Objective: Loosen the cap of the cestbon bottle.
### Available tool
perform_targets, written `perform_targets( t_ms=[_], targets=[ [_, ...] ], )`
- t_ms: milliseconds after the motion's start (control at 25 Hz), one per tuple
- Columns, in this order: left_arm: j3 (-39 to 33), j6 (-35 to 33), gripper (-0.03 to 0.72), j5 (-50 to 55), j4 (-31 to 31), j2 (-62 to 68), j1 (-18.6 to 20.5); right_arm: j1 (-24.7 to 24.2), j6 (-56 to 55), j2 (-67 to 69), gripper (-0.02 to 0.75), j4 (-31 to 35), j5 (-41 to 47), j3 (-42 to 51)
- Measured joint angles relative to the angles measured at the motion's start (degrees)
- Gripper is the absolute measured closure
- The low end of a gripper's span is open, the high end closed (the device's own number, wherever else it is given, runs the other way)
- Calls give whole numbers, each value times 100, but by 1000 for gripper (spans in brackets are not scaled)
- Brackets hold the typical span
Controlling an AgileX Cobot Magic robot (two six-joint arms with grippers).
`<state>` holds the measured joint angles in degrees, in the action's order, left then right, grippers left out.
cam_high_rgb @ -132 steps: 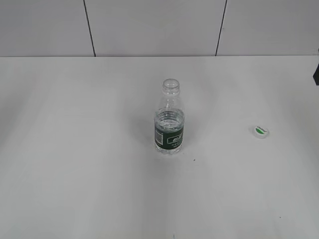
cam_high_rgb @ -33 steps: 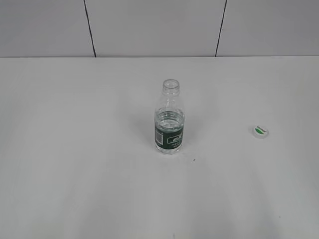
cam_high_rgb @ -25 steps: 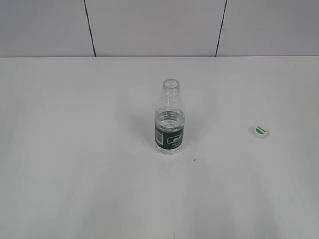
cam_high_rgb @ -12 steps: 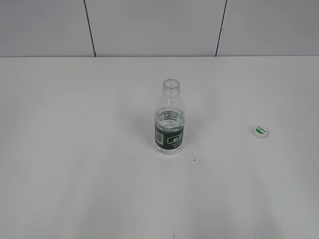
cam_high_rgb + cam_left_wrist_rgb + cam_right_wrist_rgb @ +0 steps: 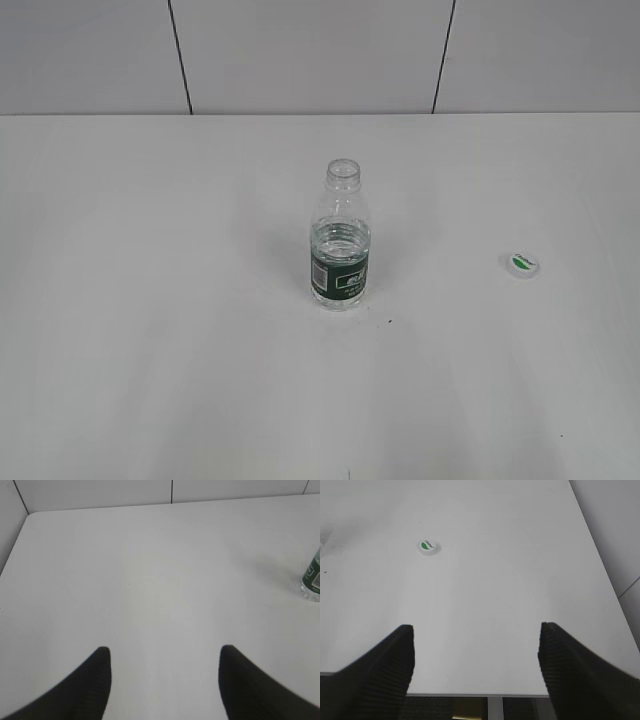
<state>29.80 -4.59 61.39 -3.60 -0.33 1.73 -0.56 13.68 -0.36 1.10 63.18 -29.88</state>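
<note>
The cestbon bottle stands upright in the middle of the white table, its neck open with no cap on it. Its base and green label show at the right edge of the left wrist view. The cap, white with a green leaf mark, lies flat on the table to the right of the bottle; it also shows in the right wrist view. My left gripper is open and empty above bare table, far left of the bottle. My right gripper is open and empty near the table's front edge, well short of the cap. Neither gripper shows in the exterior view.
The white table ends at a tiled wall at the back. The table's front edge and a leg below it show in the right wrist view. A small dark speck lies near the bottle.
A dark arm part at the right edge of the exterior view 5.3 s ago is gone from view. The bottle and cap have not moved.
</note>
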Motion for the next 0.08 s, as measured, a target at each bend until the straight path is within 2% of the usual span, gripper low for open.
perform_targets(
  t_ms=[80],
  targets=[
    [0,0,265,0,0,0,0,0,0,0,148,0,0,0]
  ],
)
